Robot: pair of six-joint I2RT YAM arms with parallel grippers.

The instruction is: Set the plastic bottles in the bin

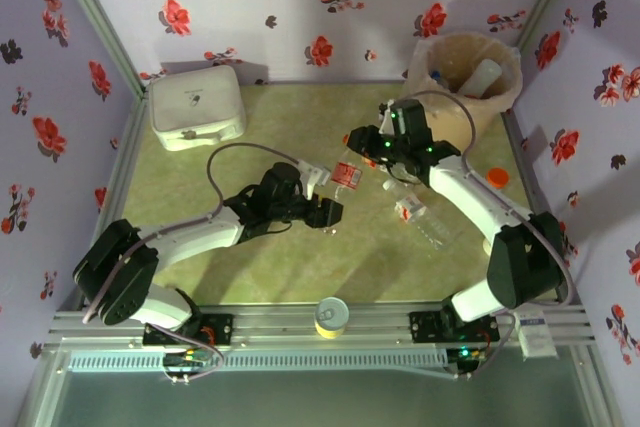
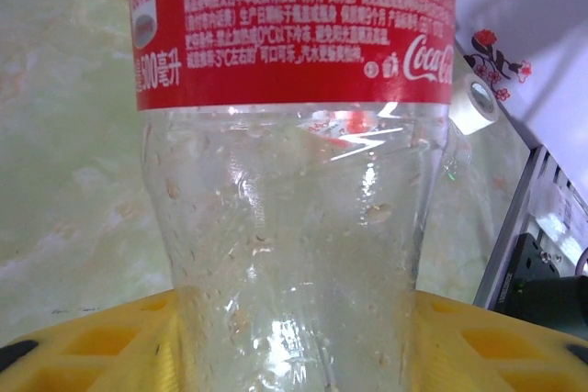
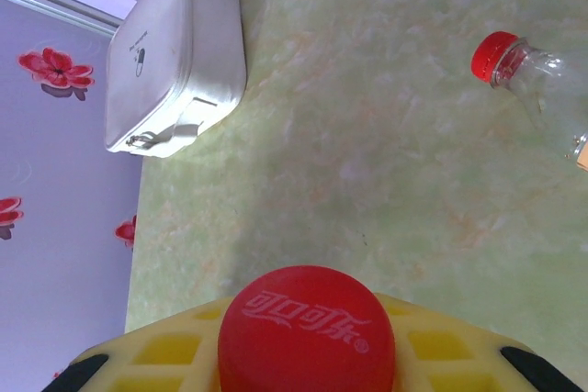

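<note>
A clear plastic bottle with a red Coca-Cola label hangs above the middle of the table between both arms. My left gripper is opening around its clear lower body, with yellow fingers on either side. My right gripper is shut on the same bottle's red cap. The beige bin stands at the back right and holds a few bottles. More bottles lie on the table below the right arm: a red-labelled one and a clear one. A red-capped bottle lies on the table.
A white rounded box sits at the back left. An orange-capped vial lies near the right wall. A yellow-rimmed tin stands at the front edge. Flowered walls enclose three sides.
</note>
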